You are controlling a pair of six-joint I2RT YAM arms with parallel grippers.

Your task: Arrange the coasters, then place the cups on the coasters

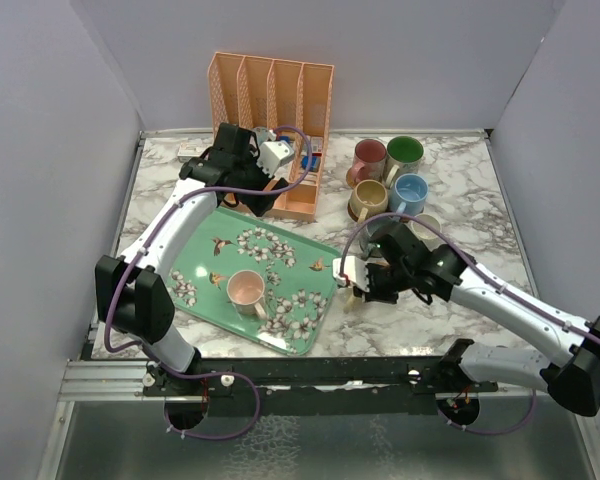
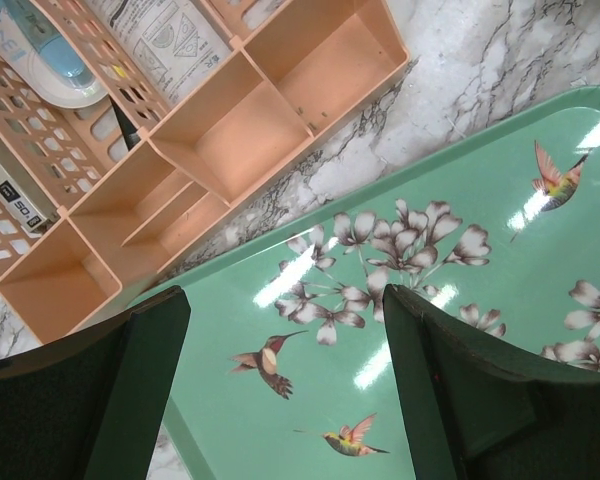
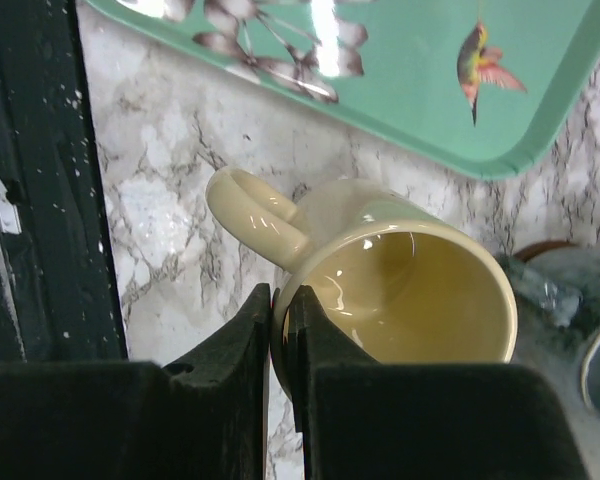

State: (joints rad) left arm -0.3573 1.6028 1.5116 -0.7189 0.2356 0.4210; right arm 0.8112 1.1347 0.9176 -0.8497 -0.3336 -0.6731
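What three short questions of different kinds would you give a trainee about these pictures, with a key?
1. True or false: the left gripper is shut on a cup.
2. Which thing does the right gripper pinch by the rim? A) a maroon cup B) the cream cup C) a green cup
3. Fill in: the pink cup stands on the green floral ____.

Key:
1. False; its jaws are open above the tray, with nothing between them.
2. B
3. tray
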